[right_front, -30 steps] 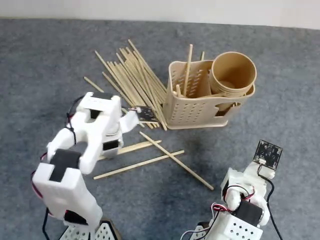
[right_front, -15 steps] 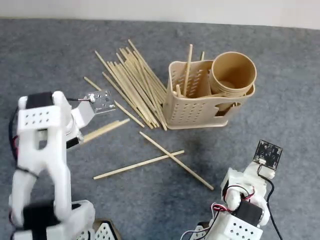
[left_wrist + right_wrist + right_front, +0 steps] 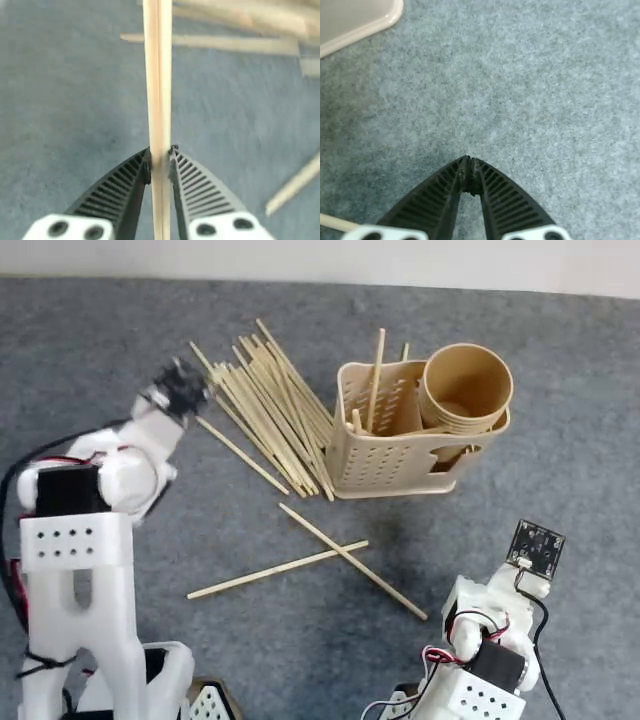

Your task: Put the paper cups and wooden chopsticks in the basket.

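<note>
Chopsticks (image 3: 158, 75), a pair pressed side by side, are pinched between the ribbed fingers of the left gripper (image 3: 160, 152). Its jaws close tight on the wood, and the sticks run straight out past the tips over the grey carpet (image 3: 60, 90). In the high view the left arm (image 3: 100, 490) stands well to the left of the basket (image 3: 395, 465), with its wrist raised just to the left of the loose pile (image 3: 270, 400) of chopsticks (the held pair is hard to pick out from above). That pile fans out from the basket's left wall and reaches right up to its lower left corner.

The basket stands upright and holds the paper cups (image 3: 466, 388). They are nested together and tilted in its right-hand compartment, the open mouth turned up toward the camera. A few upright sticks (image 3: 377, 370) poke out of the basket's left compartment. Just below the basket, on the robot's side of it, two crossed chopsticks (image 3: 345, 555) lie flat on the carpet, apart from the pile.

The right gripper (image 3: 470, 162) is clenched on nothing, its tips meeting over bare carpet, and a pale corner of the basket shows farther off in the right wrist view. From above, the right arm (image 3: 495, 640) sits folded below and to the right of the basket, well apart from it and from every chopstick but the near end of one crossed stick.
</note>
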